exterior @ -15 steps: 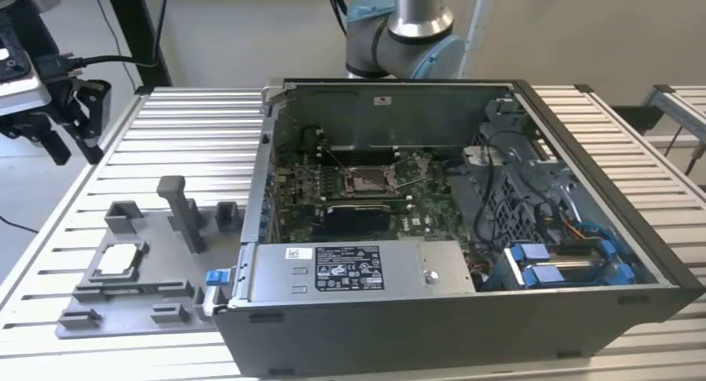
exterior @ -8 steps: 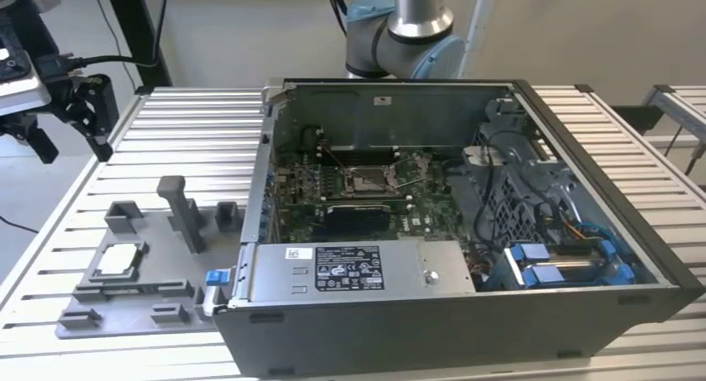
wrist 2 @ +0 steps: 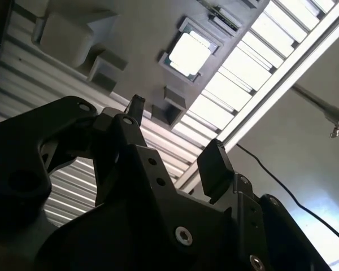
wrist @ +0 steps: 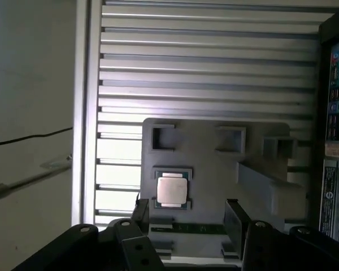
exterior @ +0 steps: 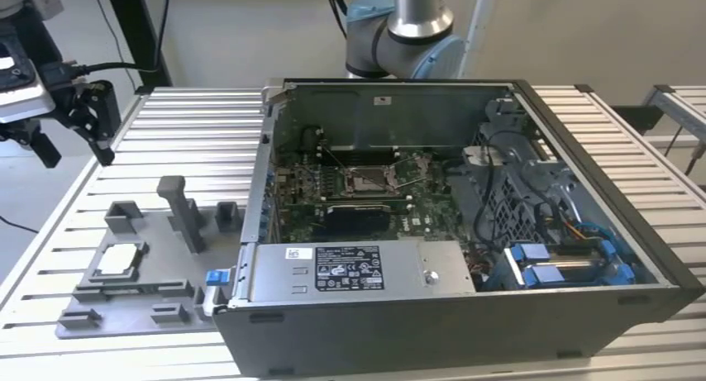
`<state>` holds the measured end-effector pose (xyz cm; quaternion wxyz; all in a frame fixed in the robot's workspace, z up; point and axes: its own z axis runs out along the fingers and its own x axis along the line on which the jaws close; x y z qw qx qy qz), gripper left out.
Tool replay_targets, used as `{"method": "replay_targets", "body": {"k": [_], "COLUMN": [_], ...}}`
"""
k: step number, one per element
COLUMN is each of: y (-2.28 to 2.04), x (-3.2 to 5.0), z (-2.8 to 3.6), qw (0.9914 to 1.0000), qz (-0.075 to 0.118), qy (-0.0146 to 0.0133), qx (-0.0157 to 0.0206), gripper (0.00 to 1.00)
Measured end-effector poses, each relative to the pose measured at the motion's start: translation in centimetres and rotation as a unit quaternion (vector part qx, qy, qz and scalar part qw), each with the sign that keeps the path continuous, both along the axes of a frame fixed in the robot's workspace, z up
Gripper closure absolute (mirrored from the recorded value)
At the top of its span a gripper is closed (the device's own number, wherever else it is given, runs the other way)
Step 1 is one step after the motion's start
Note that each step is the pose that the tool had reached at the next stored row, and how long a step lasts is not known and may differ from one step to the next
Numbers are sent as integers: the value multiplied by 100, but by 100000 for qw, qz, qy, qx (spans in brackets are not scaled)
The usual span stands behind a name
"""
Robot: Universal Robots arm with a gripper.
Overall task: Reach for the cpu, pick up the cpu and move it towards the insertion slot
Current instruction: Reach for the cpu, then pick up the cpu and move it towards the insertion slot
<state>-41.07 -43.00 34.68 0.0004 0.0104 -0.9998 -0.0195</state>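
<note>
Claw (wrist: 186,206), wide and empty, is hanging apart from the cpu (wrist: 172,190) on its grey fixture (wrist: 214,169), possibly risking an off-centre grab.

slatted metal table (exterior: 177,125) bearing two things
grey fixture plate (exterior: 165,273) lies flat out ahead of the fingers (wrist: 235,217); open computer case (exterior: 441,331) stands beside it, farther from them

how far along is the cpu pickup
Nothing looks finished yet. In hand: the reach. The open, empty gripper hangs apart from the cpu, which lies on the grey fixture plate. Left: the grasp, the lift and the carry to the insertion slot inside the computer case.
</note>
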Motion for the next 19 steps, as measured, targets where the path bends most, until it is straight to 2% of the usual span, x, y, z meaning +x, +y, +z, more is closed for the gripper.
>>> {"method": "replay_targets", "body": {"k": [7, 19], "y": [0, 0], "x": [-34, -44], "z": [-108, -270], "qw": [100000, 100000], "qz": [1, 1], "qy": [-107, -113], "qx": [-10, -14], "gripper": [0, 0]}}
